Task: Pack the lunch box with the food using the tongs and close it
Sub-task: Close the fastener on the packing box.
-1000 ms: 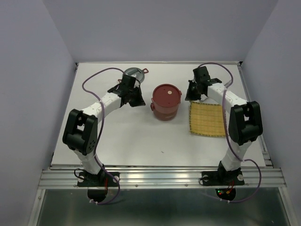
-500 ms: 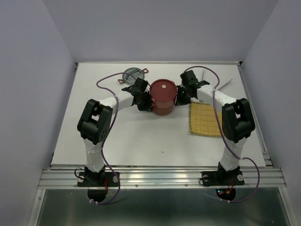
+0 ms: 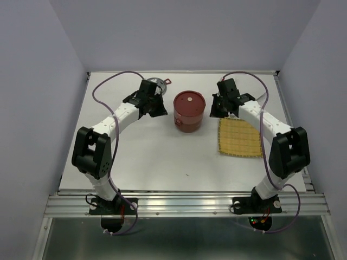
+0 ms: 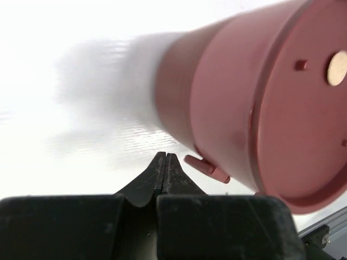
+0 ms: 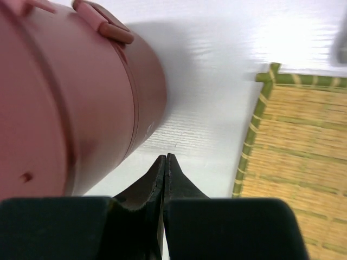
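The lunch box (image 3: 188, 111) stands stacked in the middle of the table, dark red, with its flat lid and pale centre dot on top. My left gripper (image 3: 161, 110) is shut and empty, a little to its left. In the left wrist view its fingertips (image 4: 165, 157) lie near a small side handle (image 4: 206, 167) of the lunch box (image 4: 255, 108) without touching it. My right gripper (image 3: 216, 110) is shut and empty on the other side, its tips (image 5: 165, 157) apart from the red wall (image 5: 70, 103). No food shows. I cannot make out the tongs.
A yellow woven mat (image 3: 240, 136) lies right of the lunch box, under the right forearm, and its green edge (image 5: 251, 135) shows in the right wrist view. A round grey dish with a red handle (image 3: 158, 82) sits at the back, behind the left gripper.
Half a second ago both grippers pressed against the lunch box's sides. Both have now drawn back outward. The lunch box sits slightly further back than a second ago.
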Controlling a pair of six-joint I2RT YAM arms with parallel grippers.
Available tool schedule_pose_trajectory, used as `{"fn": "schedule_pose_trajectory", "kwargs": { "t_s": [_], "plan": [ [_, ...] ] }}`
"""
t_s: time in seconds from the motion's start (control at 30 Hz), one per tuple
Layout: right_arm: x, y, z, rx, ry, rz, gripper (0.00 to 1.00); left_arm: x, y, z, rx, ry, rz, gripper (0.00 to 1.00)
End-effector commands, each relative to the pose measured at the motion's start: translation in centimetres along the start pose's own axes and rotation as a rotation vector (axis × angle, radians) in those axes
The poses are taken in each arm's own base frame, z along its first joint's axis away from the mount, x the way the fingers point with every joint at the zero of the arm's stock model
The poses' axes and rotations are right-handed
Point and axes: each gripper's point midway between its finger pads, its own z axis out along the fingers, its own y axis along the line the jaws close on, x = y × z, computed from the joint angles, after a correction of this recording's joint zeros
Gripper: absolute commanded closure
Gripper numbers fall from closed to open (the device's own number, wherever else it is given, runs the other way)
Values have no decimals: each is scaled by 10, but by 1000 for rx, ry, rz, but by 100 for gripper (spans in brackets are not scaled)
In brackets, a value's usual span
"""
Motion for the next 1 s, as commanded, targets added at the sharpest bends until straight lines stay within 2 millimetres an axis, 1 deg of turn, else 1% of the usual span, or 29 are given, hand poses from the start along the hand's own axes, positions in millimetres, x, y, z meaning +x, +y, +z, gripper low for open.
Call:
{"fn": "schedule_pose_trajectory", "kwargs": {
  "t_s": [0.0,0.03,0.1,0.17,0.2,0.23,0.27,0.3,0.33,0.37,0.4,0.43,0.47,0.5,0.57,0.6,0.63,0.67,0.7,0.73,0.77,0.8,0.83,0.87,0.9,0.93,0.97],
  "plan": [
    [-52,1,-52,47,-187,-7,99,-16,14,-26,-16,-65,5,100],
    [-58,3,-58,48,-203,-9,99,-19,13,-31,-12,-77,7,100],
    [-66,4,-70,54,-227,-18,99,-17,12,-32,-8,-78,7,100],
    [-78,13,-82,30,-250,-28,99,-18,12,-33,-10,-81,7,100],
    [-85,23,-85,7,-257,-46,99,-18,12,-32,-8,-82,7,100],
    [-86,28,-84,3,-252,-59,99,-17,12,-32,-4,-78,7,100],
    [-80,39,-83,-2,-231,-92,99,-16,11,-32,2,-73,6,100],
    [-78,43,-77,11,-219,-109,99,-14,7,-32,24,-64,7,100],
    [-81,51,-78,4,-227,-123,99,-7,8,-32,29,-52,3,100],
    [-79,59,-77,-4,-224,-144,99,-4,8,-33,38,-48,0,100],
    [-80,59,-75,-4,-224,-144,99,-3,8,-34,39,-49,-4,100],
    [-81,59,-73,-1,-224,-144,99,-6,9,-37,39,-69,-6,100],
    [-81,63,-70,-2,-226,-148,99,-5,13,-36,26,-72,-9,100],
    [-84,63,-69,5,-234,-142,99,-8,16,-37,14,-82,-14,100],
    [-92,57,-66,53,-263,-128,99,-17,21,-38,8,-93,-26,100],
    [-101,59,-69,61,-288,-122,99,-21,23,-39,6,-97,-29,100],
    [-107,54,-68,77,-299,-112,99,-23,25,-39,-2,-93,-23,100],
    [-112,51,-63,82,-297,-102,99,-32,24,-42,-1,-111,-22,100],
    [-115,53,-61,74,-296,-106,99,-35,23,-43,2,-113,-19,100],
    [-122,59,-64,60,-309,-106,99,-39,21,-44,4,-117,-15,100],
    [-125,61,-62,56,-305,-113,99,-40,21,-44,6,-120,-13,100],
    [-123,61,-49,67,-279,-122,99,-42,22,-44,3,-124,-16,100],
    [-127,62,-48,70,-280,-124,99,-44,24,-44,-3,-124,-17,100],
    [-135,66,-51,68,-301,-124,99,-49,31,-43,-19,-131,-31,100],
    [-142,61,-49,82,-312,-113,99,-53,35,-43,-25,-136,-40,100],
    [-150,64,-46,83,-328,-109,99,-57,39,-42,-32,-141,-49,100],
    [-160,53,-42,97,-333,-81,97,-61,41,-43,-25,-143,-59,100]
  ]
}}
